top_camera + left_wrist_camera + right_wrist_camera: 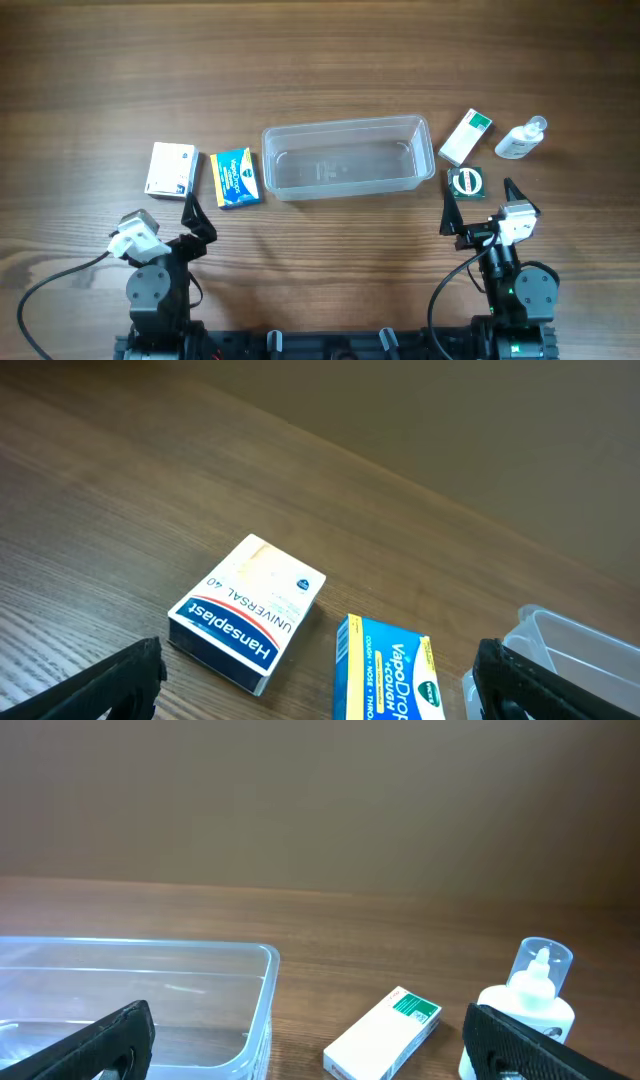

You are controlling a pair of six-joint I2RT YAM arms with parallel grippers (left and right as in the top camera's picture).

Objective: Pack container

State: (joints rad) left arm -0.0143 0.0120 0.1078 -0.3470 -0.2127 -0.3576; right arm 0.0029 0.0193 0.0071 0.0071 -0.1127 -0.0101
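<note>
Left tool (160, 215) and right tool (482, 205) both agape and empty; container (345, 126) ahead, between the two.

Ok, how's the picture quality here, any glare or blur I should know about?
Overhead: even light, sharp, soft shadows, faint glints in the container. Left wrist: plaster box crisp, far table darker. Right wrist: pale glare on the container's rim, bottle sharp.
</note>
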